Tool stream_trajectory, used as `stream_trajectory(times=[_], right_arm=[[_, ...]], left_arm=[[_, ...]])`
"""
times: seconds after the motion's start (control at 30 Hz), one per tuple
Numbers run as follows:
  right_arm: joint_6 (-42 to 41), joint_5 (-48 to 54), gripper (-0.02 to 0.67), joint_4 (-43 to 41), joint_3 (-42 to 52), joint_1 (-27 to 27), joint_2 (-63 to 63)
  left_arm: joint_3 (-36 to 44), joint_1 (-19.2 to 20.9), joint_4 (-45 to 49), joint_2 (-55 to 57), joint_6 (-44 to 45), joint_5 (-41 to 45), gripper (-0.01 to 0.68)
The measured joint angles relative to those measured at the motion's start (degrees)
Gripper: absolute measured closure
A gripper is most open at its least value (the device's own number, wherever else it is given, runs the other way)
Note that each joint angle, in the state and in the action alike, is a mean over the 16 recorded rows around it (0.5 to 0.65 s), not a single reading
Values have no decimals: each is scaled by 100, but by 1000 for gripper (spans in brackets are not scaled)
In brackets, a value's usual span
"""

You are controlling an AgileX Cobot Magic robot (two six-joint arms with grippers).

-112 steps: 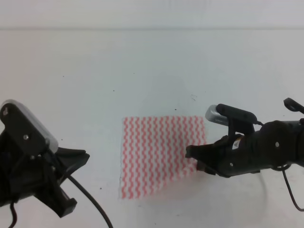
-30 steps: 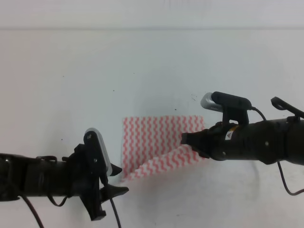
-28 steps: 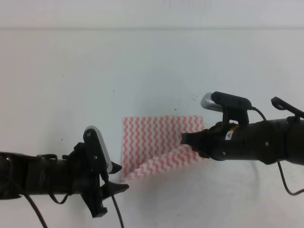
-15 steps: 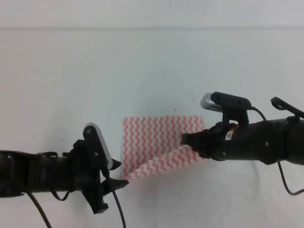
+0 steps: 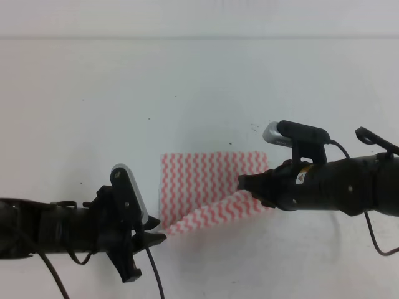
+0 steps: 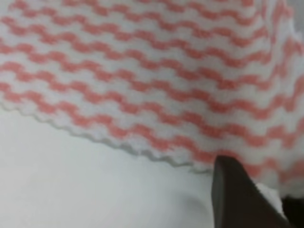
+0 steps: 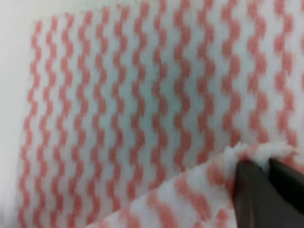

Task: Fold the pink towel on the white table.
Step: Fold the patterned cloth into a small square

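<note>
On the white table (image 5: 187,87), both end effectors pinch the pink towel's (image 5: 199,180) near corners.

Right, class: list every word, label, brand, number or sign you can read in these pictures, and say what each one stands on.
No text is readable in any view.
The right arm carries a small yellow-and-white sticker; its marks are too small and blurred to read.
The pink towel has only wavy stripes, and the white table only dark specks.

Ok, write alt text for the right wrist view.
Close-up of the pink towel with wavy stripes, filling the frame; the right gripper at lower right pinches a lifted corner, folding it over the flat part. A strip of white table shows at left.
</note>
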Motion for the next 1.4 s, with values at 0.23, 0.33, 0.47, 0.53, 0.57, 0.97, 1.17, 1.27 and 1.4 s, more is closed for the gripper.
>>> stream_trajectory(times=[0.23, 0.33, 0.47, 0.53, 0.57, 0.97, 1.17, 1.27, 1.4], right_arm=[[0, 0, 653, -11, 0, 0, 10], [-1, -2, 653, -17, 0, 0, 0], [-1, -2, 653, -18, 0, 0, 5], [-1, -2, 654, -17, 0, 0, 5], [-1, -2, 654, -17, 0, 0, 5], [7, -94, 655, -14, 0, 1, 20], [11, -207, 655, -14, 0, 1, 25], [11, -258, 656, -10, 1, 0, 26], [11, -310, 656, -7, 1, -16, 28]], left_arm=[[-16, -1, -62, -14, -44, 114, 642], [-40, 1, -86, -7, -116, 139, 669], [-83, 1, -122, -6, -256, 182, 676], [-106, 1, -139, -7, -336, 197, 676], [-120, 1, -142, -7, -382, 197, 676], [-397, 2, -142, -1, -1104, 139, 677], [-590, 3, -133, 17, -1479, -45, 676], [-686, 4, -130, 24, -1608, -155, 676], [-813, 4, -130, 26, -1724, -329, 676]])
